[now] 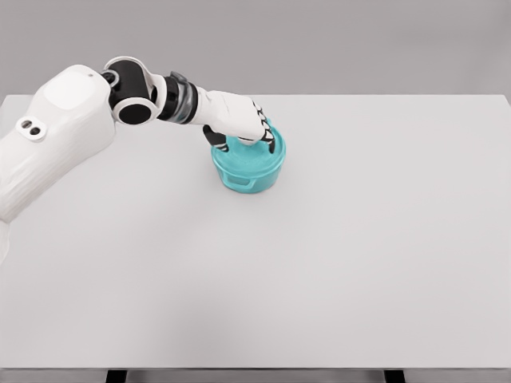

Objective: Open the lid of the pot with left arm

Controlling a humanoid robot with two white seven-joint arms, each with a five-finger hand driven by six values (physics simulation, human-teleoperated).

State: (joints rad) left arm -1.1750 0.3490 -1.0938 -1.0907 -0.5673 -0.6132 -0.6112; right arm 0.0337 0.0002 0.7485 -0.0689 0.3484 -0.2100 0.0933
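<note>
One table (335, 263), pale grey, bore everything listed. One left arm (72, 120), white with black joints, reached in from the table's left side toward its far middle. One pot (249, 166), teal, stood on the table left of centre, toward the far edge. One lid (254, 152), teal, sat on the pot. One left hand (239, 120) lay over the lid's far-left part, fingers (263, 137) curled down onto it; the grip itself was hidden.
</note>
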